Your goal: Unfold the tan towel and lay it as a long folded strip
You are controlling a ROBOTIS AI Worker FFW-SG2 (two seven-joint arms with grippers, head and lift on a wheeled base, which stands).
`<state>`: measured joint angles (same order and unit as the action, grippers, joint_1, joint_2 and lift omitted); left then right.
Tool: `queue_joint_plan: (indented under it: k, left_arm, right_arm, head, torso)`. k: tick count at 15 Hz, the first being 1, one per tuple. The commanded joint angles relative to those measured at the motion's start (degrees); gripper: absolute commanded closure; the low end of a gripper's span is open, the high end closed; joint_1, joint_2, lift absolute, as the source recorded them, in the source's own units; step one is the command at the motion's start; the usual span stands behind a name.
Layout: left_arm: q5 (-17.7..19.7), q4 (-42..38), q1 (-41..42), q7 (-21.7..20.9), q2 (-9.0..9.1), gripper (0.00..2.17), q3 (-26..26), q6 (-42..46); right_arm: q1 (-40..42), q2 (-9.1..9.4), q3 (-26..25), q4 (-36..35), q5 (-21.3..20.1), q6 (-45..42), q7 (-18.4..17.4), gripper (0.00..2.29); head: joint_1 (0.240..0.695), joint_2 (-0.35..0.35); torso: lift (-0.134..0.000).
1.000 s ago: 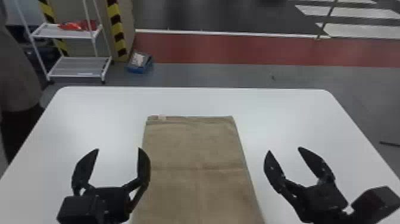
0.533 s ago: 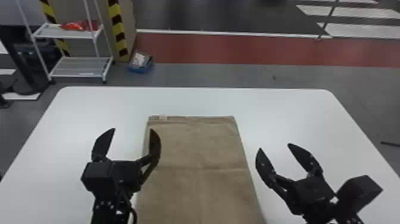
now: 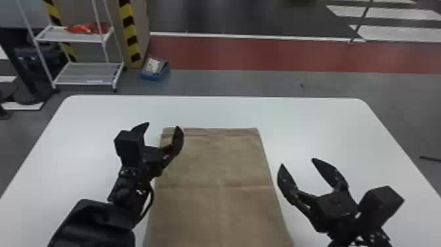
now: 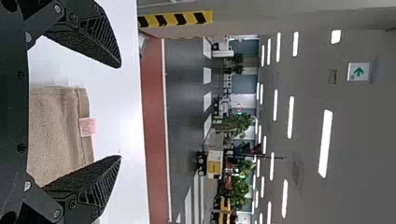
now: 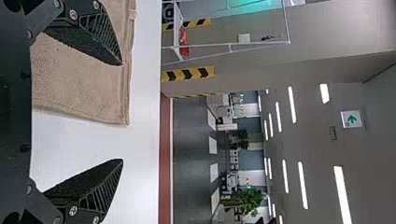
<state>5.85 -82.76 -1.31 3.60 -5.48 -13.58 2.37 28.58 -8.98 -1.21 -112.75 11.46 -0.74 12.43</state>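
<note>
So the tan towel [image 3: 216, 170] lies mid-worktop [image 3: 328, 128], left gripper [image 3: 162, 125] gaping wide around its far left corner, right gripper [image 3: 298, 162] wide too beside its right edge, white rack [image 3: 93, 74] and probably a blue box [image 3: 155, 77] beyond the worktop's far edge.

The white shelf rack [image 3: 95, 75] stands on the floor beyond the white table [image 3: 321, 124]. A red item [image 3: 88, 29] rests on the rack's upper shelf. Located to the rack's right: yellow-and-black striped edging [image 3: 130, 33], just beside; blue box [image 3: 154, 77], near; red floor band [image 3: 279, 54], farther along; dark rod [image 3: 430, 158], well apart.
</note>
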Motion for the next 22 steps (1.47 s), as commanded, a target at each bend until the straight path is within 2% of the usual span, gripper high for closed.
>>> queue_joint_plan:
  k: [1,2,6,13,15,17,22]
  left_arm:
    - [0.1,8.4,-5.7,-1.4,0.56,0.22,-0.2,0.0]
    - [0.5,11.3,-7.6,-3.2,0.74,0.30,-0.2,0.0]
    - [1.6,17.8,-10.9,-6.7,0.74,0.36,0.7,0.1]
    - [1.9,19.3,-11.2,-9.7,0.12,0.36,2.3,-0.4]
    - [1.4,19.5,-11.3,-10.1,0.12,0.36,2.3,-0.9]
    - [0.9,19.6,-11.4,-10.3,0.12,0.45,2.2,-1.3]
    - [0.2,20.6,-11.6,-11.5,0.03,0.46,2.2,-3.4]
  right_arm:
    - [-0.2,0.02,0.9,0.6,-1.4,0.0,0.0,0.15]
    - [-0.3,0.11,1.2,0.9,-2.1,0.0,0.0,0.15]
    - [-2.0,0.54,1.7,3.1,-3.0,0.0,0.0,0.15]
    - [-3.7,1.42,2.9,3.9,-4.3,0.3,0.0,0.15]
    - [-3.7,1.42,2.9,3.9,-4.3,0.3,0.0,0.15]
    - [-3.7,1.42,2.9,3.9,-4.5,0.5,0.0,0.15]
    - [-3.7,1.34,2.9,4.1,-4.3,0.5,0.0,0.15]
  head:
    - [0.695,-0.077]
    - [0.695,-0.073]
    - [0.695,-0.067]
    - [0.695,-0.031]
    - [0.695,-0.030]
    - [0.695,-0.030]
    - [0.695,-0.033]
  torso:
    - [-0.111]
    - [-0.111]
    - [-0.111]
    - [-0.111]
    - [-0.111]
    - [-0.111]
    - [-0.111]
